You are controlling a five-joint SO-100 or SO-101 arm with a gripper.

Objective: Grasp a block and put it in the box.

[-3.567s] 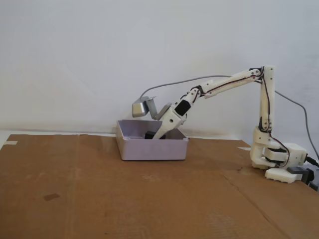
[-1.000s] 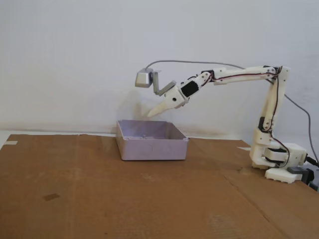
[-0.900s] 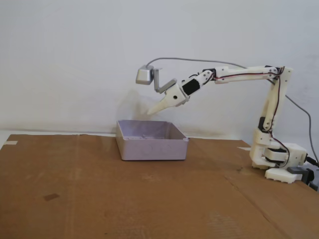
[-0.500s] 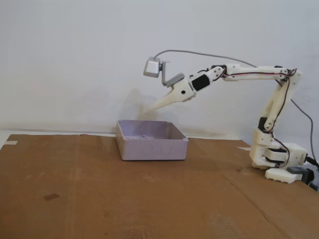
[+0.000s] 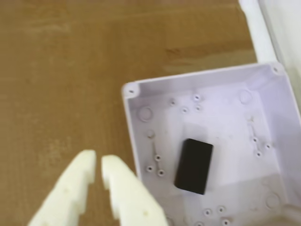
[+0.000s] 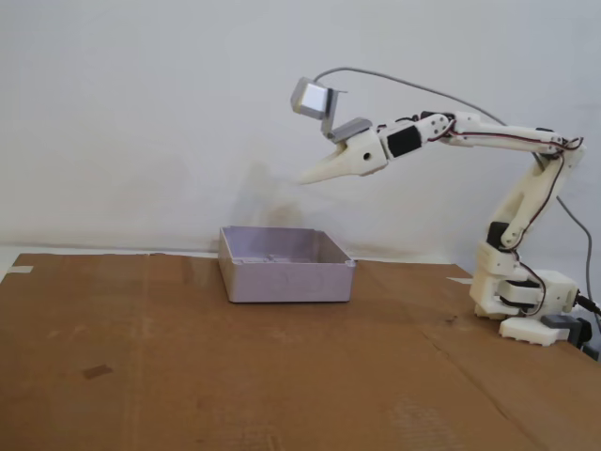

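A black rectangular block (image 5: 194,165) lies flat on the floor of the open white box (image 5: 197,75). In the fixed view the box (image 6: 286,280) stands on the brown cardboard, and its wall hides the block. My white gripper (image 5: 99,157) is empty, its two fingers nearly touching with only a thin slit between them. In the wrist view it hangs to the left of the box's near corner. In the fixed view the gripper (image 6: 305,180) is held high in the air above the box, pointing left and slightly down.
The arm's base (image 6: 526,301) stands at the right of the cardboard-covered table (image 6: 235,376). A white wall runs behind the table. A white edge (image 5: 256,28) shows at the top right of the wrist view. A small dark mark (image 6: 97,371) lies front left.
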